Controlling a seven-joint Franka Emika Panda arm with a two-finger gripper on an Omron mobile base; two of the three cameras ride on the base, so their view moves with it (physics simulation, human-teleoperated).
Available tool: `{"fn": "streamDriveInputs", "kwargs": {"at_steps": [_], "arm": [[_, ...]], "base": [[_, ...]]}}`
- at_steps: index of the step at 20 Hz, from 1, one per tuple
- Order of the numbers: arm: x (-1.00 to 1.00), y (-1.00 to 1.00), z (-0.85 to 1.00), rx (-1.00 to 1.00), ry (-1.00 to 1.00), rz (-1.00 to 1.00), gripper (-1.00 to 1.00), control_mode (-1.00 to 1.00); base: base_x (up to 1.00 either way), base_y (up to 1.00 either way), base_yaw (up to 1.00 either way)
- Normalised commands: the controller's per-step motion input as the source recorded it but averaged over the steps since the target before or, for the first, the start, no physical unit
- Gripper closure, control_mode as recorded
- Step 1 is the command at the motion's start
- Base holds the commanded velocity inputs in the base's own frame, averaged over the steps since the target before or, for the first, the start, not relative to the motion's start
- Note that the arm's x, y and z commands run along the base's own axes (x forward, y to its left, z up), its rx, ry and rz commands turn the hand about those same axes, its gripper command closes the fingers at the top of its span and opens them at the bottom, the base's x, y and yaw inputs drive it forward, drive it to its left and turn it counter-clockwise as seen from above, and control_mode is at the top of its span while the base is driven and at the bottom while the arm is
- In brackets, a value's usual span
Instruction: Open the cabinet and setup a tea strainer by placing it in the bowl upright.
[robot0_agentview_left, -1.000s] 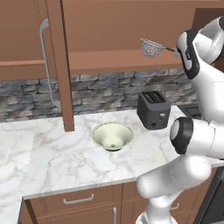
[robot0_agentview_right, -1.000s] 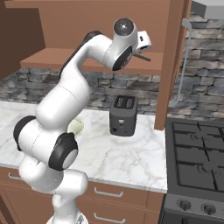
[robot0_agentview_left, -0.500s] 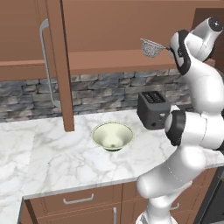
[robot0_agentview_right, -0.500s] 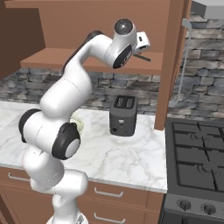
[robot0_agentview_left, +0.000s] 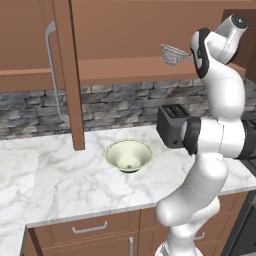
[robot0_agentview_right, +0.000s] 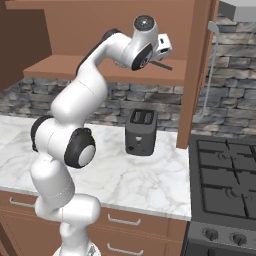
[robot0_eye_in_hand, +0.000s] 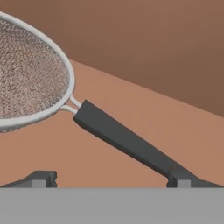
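Note:
The brown cabinet (robot0_agentview_left: 65, 75) stands open, both doors swung out. On its shelf lies the tea strainer (robot0_agentview_left: 173, 54), a silver mesh basket with a dark handle (robot0_agentview_right: 162, 65). The arm reaches up into the cabinet. In the hand view my gripper (robot0_eye_in_hand: 109, 180) is open right at the strainer. The mesh basket (robot0_eye_in_hand: 26, 83) is at the upper left, and the dark handle (robot0_eye_in_hand: 127, 142) runs down between the two fingertips to the right fingertip (robot0_eye_in_hand: 181, 178). Nothing is gripped. The pale cream-green bowl (robot0_agentview_left: 128, 155) sits empty on the marble counter below.
A black toaster (robot0_agentview_left: 172, 125) stands on the counter right of the bowl, under the shelf. The open left door's edge comes down near the bowl. The right door (robot0_agentview_right: 197, 75) hangs beside the stove (robot0_agentview_right: 225, 185). Drawers run under the counter.
The arm has shifted its upper links slightly while the hand stays by the strainer. The strainer and the bowl have not moved, and the jaws remain open.

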Motion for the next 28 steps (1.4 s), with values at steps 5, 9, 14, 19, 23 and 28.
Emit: {"fn": "streamDriveInputs", "kwargs": {"at_steps": [5,9,14,19,23,28], "arm": [[0.12,-0.03,-0.12,0.0,0.0,0.05,-1.0,-1.0],[0.06,0.0,-0.19,0.0,0.0,0.07,-1.0,-1.0],[0.07,-0.01,-0.13,0.0,0.0,0.07,-1.0,-1.0],[0.11,0.0,-0.15,0.0,0.0,0.08,-1.0,-1.0],[0.23,0.0,-0.11,0.0,-0.03,0.06,-1.0,-1.0],[0.32,0.0,-0.06,0.0,-0.02,0.04,-1.0,-1.0]], "base": [[0.0,0.0,0.0],[0.0,0.0,0.0],[0.0,0.0,0.0],[0.0,0.0,0.0],[0.0,0.0,0.0],[0.0,0.0,0.0]]}}
